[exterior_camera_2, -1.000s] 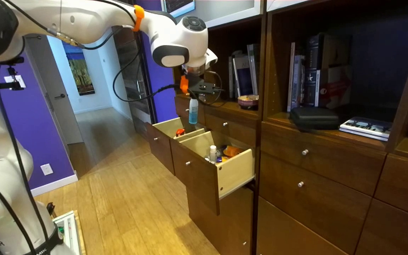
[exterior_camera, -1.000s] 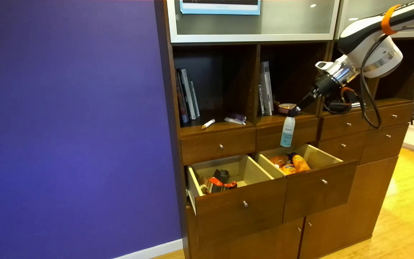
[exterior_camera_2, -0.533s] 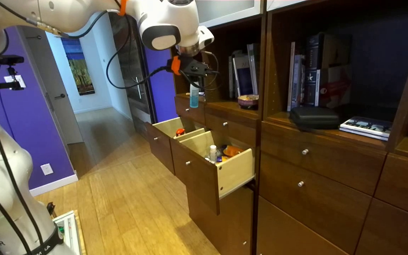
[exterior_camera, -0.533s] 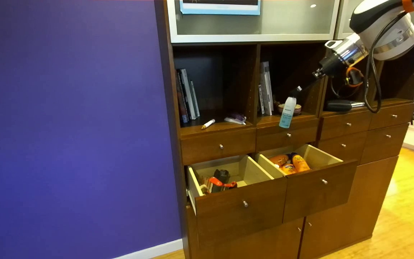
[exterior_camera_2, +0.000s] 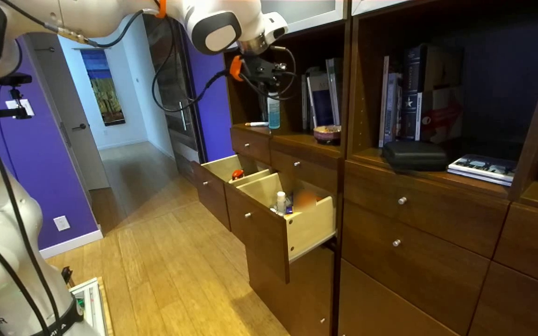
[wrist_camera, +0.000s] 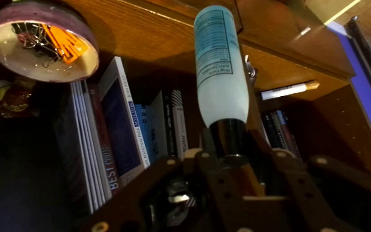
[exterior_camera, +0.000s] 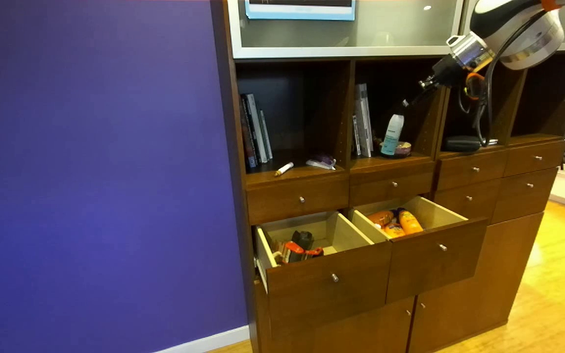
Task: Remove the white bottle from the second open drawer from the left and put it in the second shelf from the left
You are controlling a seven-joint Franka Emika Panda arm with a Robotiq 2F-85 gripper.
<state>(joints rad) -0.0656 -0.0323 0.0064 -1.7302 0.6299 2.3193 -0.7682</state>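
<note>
The white bottle [exterior_camera: 393, 135], pale with blue-tinted lower part and dark cap, hangs slightly tilted from my gripper [exterior_camera: 402, 108]. It also shows in an exterior view [exterior_camera_2: 273, 112] and the wrist view [wrist_camera: 222, 80]. In the wrist view the gripper [wrist_camera: 229, 140] is shut around the dark cap. The bottle is at the height of the second shelf [exterior_camera: 398, 88], before its opening; I cannot tell whether its base is past the front edge. The second open drawer [exterior_camera: 437, 257] is below, with orange-yellow items inside; a small white-capped bottle [exterior_camera_2: 281, 203] stands in it.
The shelf holds upright books [wrist_camera: 121, 122] and a bowl of clips [wrist_camera: 43, 42]. A wooden divider [exterior_camera: 349, 117] separates it from the left cubby, where a marker [exterior_camera: 284, 169] and a stapler [exterior_camera: 321, 161] lie. The left drawer [exterior_camera: 329, 282] is also open. A glass-door frame [exterior_camera: 341, 52] is above.
My gripper has carried the bottle upward from just above the open drawer to the shelf's height. In the last half second it also moved toward the cabinet. The drawers have not moved.
</note>
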